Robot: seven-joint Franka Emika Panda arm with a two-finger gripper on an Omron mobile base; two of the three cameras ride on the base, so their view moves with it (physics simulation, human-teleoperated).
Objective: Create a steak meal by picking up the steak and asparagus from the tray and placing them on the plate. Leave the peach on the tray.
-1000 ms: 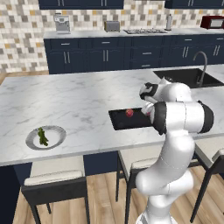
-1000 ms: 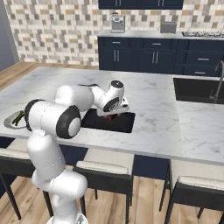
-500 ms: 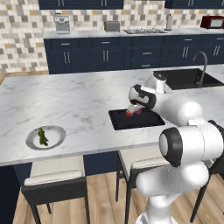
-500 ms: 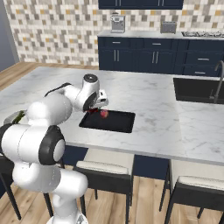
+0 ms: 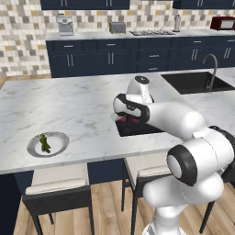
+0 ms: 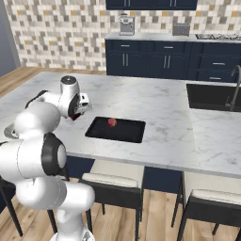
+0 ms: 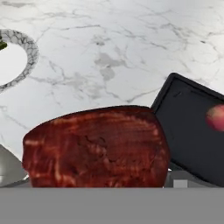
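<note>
Bare marble between tray (image 7: 188, 135) and plate (image 7: 19, 65).

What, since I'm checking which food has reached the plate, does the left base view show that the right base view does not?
Left base view: the asparagus lying on the plate. Right base view: the peach sitting on the tray. Both: the tray on the marble counter, and the steak held in the jaws.

White glossy arm (image 5: 183, 124), rounded segments, dark joint bands.
</note>
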